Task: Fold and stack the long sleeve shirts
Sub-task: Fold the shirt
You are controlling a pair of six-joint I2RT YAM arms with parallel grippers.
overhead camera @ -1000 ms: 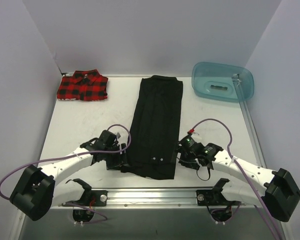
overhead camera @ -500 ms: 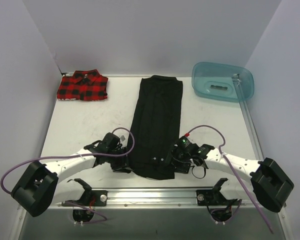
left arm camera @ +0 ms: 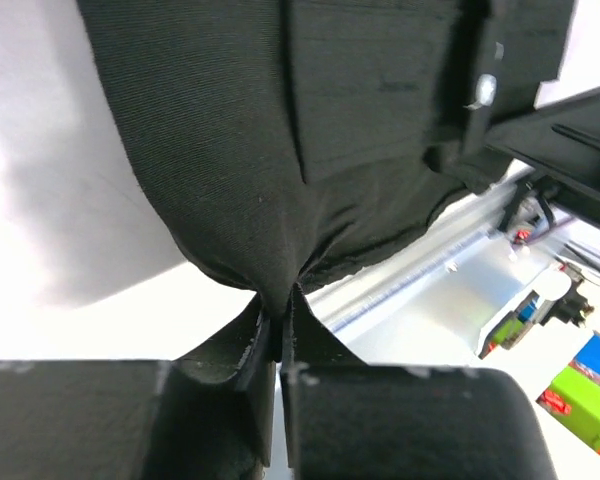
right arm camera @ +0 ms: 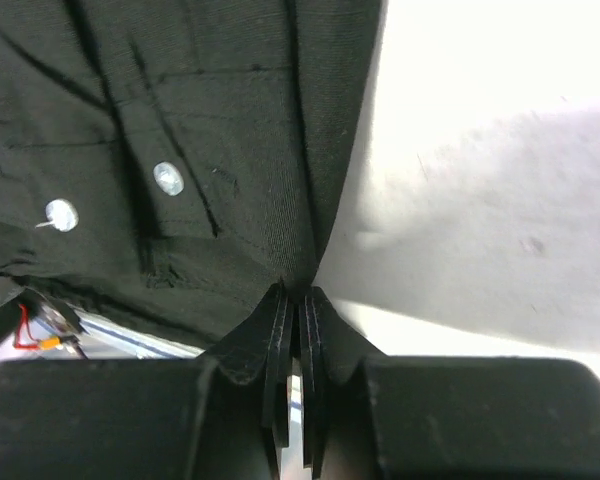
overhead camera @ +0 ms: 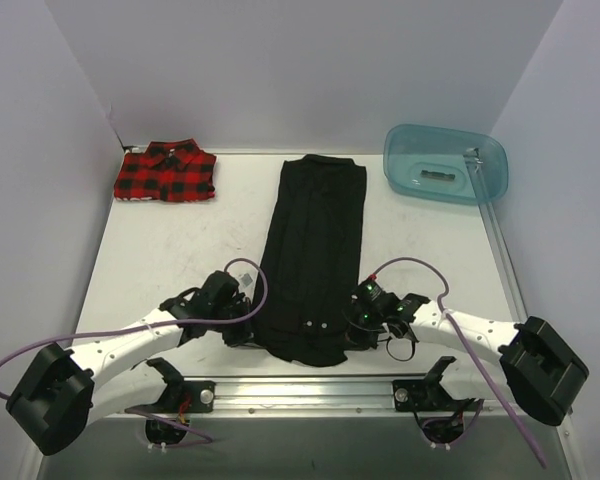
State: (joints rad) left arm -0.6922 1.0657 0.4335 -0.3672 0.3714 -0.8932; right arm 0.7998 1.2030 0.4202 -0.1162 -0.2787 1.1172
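The black long sleeve shirt (overhead camera: 312, 250) lies as a long narrow strip down the middle of the table, collar end far, hem near. My left gripper (overhead camera: 248, 328) is shut on its near left edge, the cloth (left arm camera: 230, 150) pinched between the tips of the gripper (left arm camera: 280, 305). My right gripper (overhead camera: 355, 325) is shut on the near right edge; its tips (right arm camera: 298, 298) clamp the fabric (right arm camera: 180, 120) beside two white buttons (right arm camera: 167, 178). The red-and-black plaid shirt (overhead camera: 166, 172) sits folded at the far left corner.
A translucent teal tub (overhead camera: 444, 163) stands at the far right corner. A metal rail (overhead camera: 300, 392) runs along the near table edge between the arm bases. White walls close in the left, far and right sides.
Both grippers went from open to shut on the near corners of the black shirt. Both moved inward onto the hem, which now bunches and sits slightly nearer the rail.
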